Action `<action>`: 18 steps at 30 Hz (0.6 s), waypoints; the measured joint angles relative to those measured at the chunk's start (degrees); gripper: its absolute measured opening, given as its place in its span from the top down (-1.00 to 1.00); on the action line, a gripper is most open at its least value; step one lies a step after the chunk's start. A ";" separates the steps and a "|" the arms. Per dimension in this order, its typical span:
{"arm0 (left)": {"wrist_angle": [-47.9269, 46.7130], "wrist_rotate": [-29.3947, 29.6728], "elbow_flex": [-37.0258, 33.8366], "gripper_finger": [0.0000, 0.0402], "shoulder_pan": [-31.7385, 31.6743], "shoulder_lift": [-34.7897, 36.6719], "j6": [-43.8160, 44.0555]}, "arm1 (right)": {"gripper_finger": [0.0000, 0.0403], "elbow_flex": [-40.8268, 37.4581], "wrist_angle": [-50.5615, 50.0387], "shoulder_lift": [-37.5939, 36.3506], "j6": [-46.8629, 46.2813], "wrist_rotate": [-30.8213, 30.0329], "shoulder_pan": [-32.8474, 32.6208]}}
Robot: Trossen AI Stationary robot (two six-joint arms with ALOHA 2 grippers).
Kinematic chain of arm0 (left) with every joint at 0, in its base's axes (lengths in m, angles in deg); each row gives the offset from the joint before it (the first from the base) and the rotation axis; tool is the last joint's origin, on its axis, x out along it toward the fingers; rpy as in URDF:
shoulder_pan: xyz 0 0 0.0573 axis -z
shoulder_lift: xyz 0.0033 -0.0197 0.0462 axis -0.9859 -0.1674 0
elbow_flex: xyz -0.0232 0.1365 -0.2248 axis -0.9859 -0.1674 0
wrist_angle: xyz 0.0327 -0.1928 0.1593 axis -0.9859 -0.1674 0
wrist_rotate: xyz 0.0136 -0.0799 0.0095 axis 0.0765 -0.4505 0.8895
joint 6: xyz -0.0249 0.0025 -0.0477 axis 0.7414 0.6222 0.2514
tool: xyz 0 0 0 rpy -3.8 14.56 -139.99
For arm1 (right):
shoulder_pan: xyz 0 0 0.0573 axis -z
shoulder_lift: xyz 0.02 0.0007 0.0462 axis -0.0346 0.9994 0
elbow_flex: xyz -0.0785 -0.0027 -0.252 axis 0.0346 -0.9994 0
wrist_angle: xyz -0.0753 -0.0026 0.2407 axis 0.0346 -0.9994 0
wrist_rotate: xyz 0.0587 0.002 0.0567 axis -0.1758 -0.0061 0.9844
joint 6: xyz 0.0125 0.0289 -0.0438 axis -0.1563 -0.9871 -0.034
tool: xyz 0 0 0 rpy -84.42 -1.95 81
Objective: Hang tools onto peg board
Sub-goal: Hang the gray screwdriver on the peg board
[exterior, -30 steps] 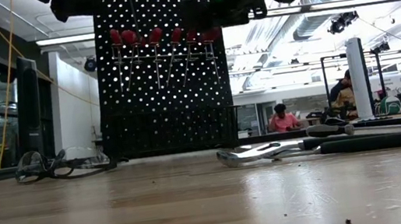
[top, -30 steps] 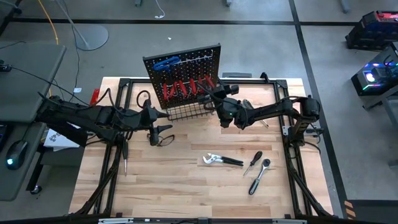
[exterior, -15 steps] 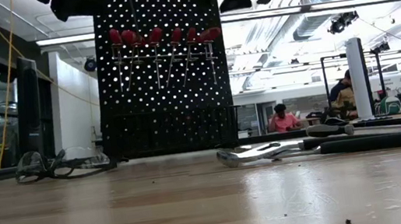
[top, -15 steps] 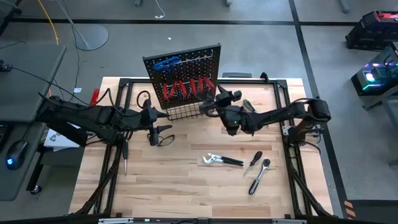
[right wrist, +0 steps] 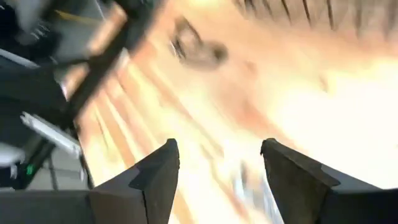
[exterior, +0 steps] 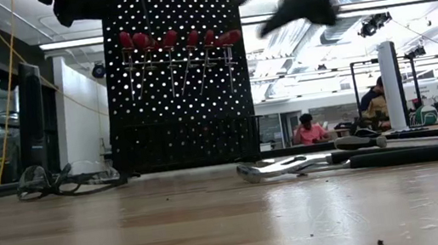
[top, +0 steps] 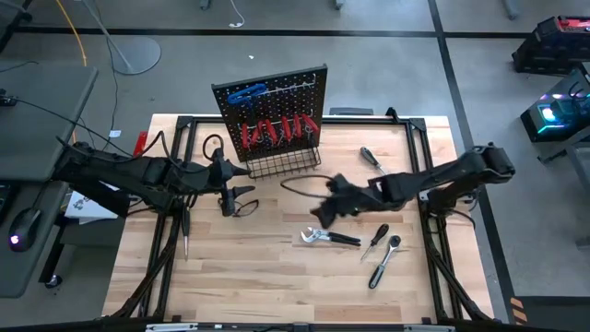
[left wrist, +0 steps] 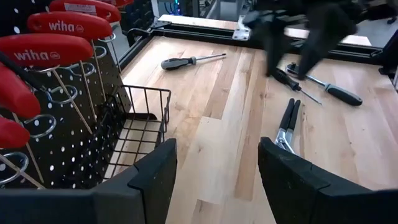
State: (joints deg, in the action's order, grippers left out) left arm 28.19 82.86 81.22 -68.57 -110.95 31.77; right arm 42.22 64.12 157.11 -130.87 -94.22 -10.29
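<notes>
1. Pliers (top: 328,237) lie flat on the worktop at about 5 o'clock from the peg board (top: 271,120); the right end effector (top: 330,211), fingers spread and empty, sweeps past them well above the worktop. A careless descent could knock them aside.
2. Black screwdriver (top: 374,241) and ratchet (top: 384,261) lie close together, at 3 o'clock from the pliers; a wide grasp may catch both.
3. Left end effector (top: 232,193), fingers spread, waits beside the basket (top: 279,165); crowding risk at the hooks.
</notes>
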 joint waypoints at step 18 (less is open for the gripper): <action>0.33 6.55 0.00 -0.01 -0.02 0.00 4.09 | -0.09 0.02 -45.12 -1.83 14.53 4.56 35.09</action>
State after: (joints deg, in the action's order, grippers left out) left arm 28.52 89.42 81.22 -68.59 -110.95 35.86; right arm 42.24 18.99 155.28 -116.34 -89.66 24.79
